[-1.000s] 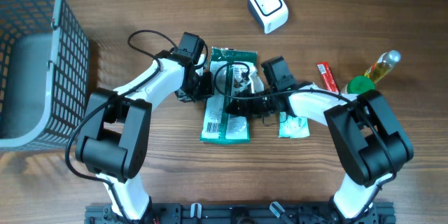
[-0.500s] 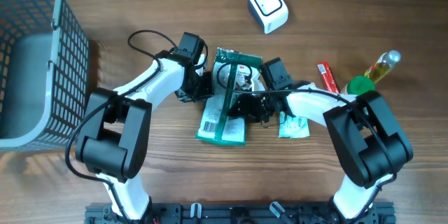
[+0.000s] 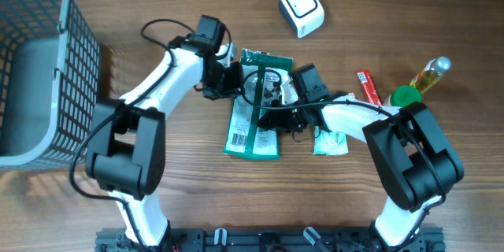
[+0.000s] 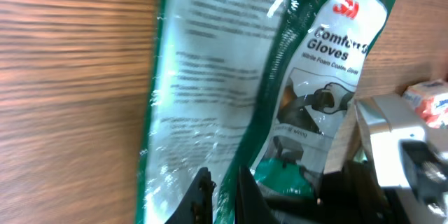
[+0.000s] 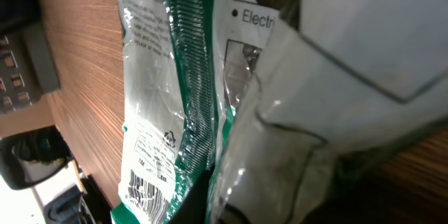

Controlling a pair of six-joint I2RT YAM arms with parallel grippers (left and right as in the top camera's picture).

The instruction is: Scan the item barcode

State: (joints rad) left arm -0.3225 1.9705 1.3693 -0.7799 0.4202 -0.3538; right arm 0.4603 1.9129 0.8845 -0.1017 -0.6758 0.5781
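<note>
Pinching the glove package (image 3: 250,138) at mid-table, only the right gripper is closed on it, at its right side; the left gripper (image 3: 233,77) is shut and empty above its upper left edge. Compared with 1 second ago, the left wrist is seen farther up the table. Only a grey floor is seen inside the basket (image 3: 79,63) at the left edge.

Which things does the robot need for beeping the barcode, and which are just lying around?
For the job:
- glove pack, the item with the barcode
- white scanner

Just lying about:
- grey basket
- red packet
- yellow bottle
- small packet, partly under the right arm
</note>
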